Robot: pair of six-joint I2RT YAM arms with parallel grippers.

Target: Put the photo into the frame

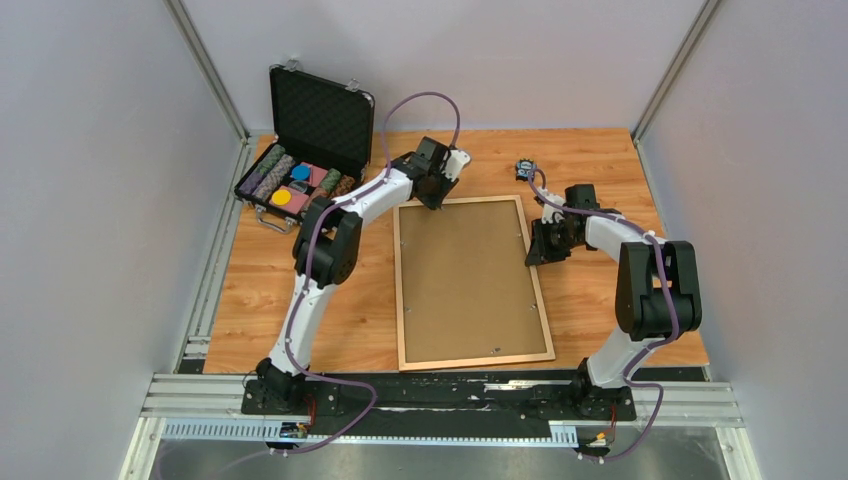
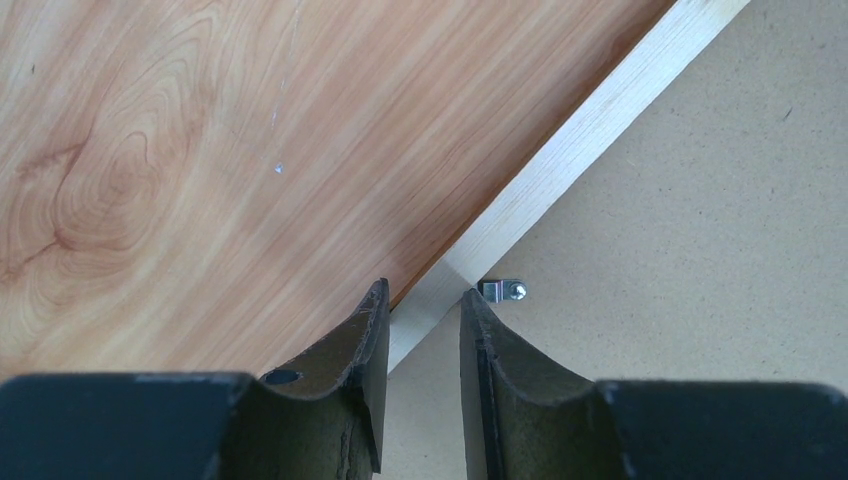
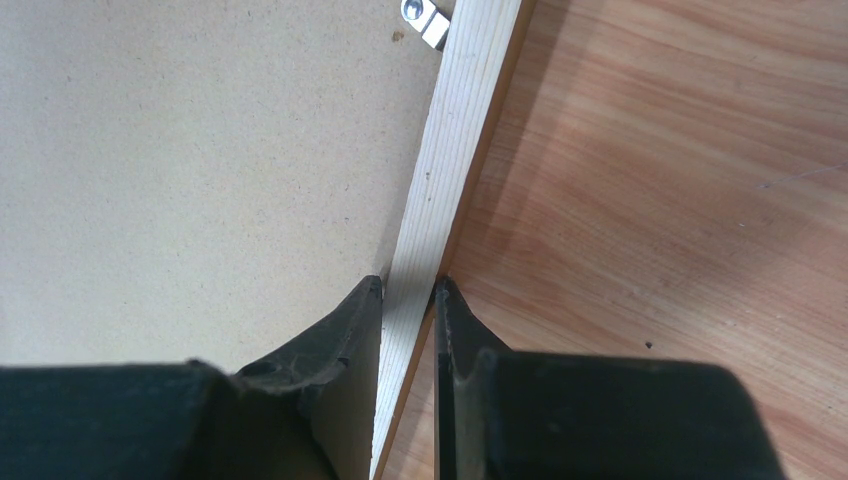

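Found frame (image 1: 475,362) flat on desk (image 1: 250,300), long axis near-to-far; noted right jaws clamped on right rail; cannot tell if left jaws, astride far rail, grip.

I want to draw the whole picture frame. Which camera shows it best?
The top external view: the whole frame shows there, all four sides. The left wrist view catches only a short piece of its wooden edge, and the right wrist view likewise.
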